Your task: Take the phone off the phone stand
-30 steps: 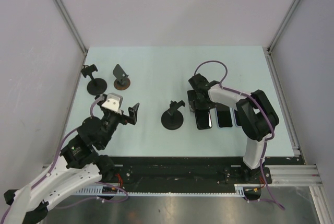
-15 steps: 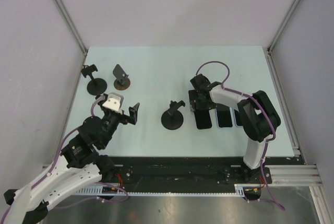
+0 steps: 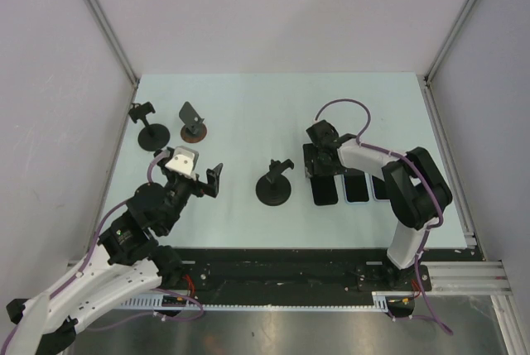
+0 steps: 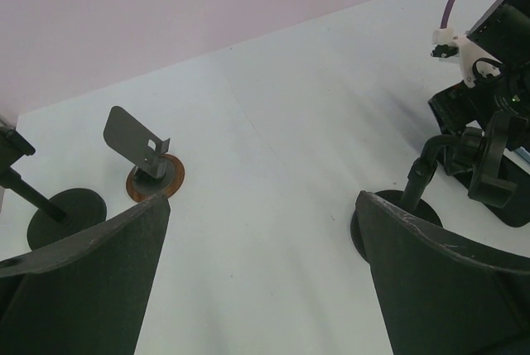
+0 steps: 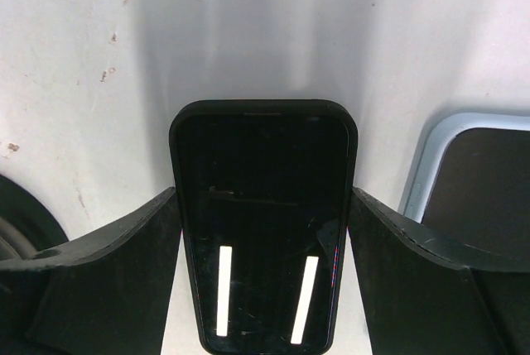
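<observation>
A black phone [image 3: 325,191] lies flat on the table just right of the empty black round-based phone stand [image 3: 274,187]. My right gripper [image 3: 323,165] is over the phone's far end. In the right wrist view the phone [image 5: 263,231] lies between the gripper's [image 5: 263,194] two fingers, and their tips touch its long edges. My left gripper [image 3: 195,179] hovers open and empty left of the stand. In the left wrist view it [image 4: 263,206] has bare table between its fingers, with the stand [image 4: 389,206] at the right.
Two more phones lie right of the black one, the nearer in a light blue case [image 3: 356,187] [image 5: 472,173]. Two other empty stands are at the far left: a clamp stand [image 3: 149,127] [image 4: 50,206] and a plate stand on a brown base [image 3: 193,123] [image 4: 145,156].
The right wrist has shifted slightly right and the phone has slid with it on the table. The left arm has barely moved.
</observation>
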Motion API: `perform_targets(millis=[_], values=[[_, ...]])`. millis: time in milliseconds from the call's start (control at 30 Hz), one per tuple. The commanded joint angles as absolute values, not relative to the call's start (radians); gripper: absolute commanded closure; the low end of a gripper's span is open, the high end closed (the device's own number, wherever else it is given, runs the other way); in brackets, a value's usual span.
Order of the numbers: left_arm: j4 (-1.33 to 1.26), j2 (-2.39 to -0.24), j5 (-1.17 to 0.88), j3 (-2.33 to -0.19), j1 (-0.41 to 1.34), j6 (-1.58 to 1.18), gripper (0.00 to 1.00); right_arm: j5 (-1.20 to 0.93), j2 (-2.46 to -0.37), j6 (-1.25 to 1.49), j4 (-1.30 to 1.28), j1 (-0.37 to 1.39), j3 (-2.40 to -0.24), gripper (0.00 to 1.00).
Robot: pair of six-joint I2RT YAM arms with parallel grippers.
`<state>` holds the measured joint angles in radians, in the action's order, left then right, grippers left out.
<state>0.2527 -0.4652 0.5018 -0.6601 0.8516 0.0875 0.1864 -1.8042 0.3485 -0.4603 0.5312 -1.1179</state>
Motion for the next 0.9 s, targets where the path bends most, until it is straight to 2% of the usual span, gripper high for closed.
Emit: perform_targets(millis=[0,200,333,533,700,867], values=[[0.247,-0.472,0.494,-0.663,0.845,0.117,0.0,0.256,-1.793,0.345,-0.577,0.5,-1.068,0.49],[0.247,-0.476,0.492,-0.664,0.844,0.117,0.0,0.255,-1.779,0.37,-0.584,0.495,-1.051,0.5],[0.247,-0.485,0.482,-0.664,0.844,0.114,0.0,0.258,-1.773,0.385,-0.578,0.494,-1.045,0.47],[0.247,-0.508,0.447,-0.669,0.844,0.071,0.0,0.238,-1.72,0.387,-0.538,0.492,-1.045,0.27],[0.242,-0.595,0.345,-0.699,0.844,-0.116,0.0,0.207,-1.642,0.382,-0.496,0.486,-1.045,0.1],[0.236,-0.692,0.272,-0.73,0.853,-0.294,0.0,0.154,-1.572,0.373,-0.472,0.483,-1.045,0.04]])
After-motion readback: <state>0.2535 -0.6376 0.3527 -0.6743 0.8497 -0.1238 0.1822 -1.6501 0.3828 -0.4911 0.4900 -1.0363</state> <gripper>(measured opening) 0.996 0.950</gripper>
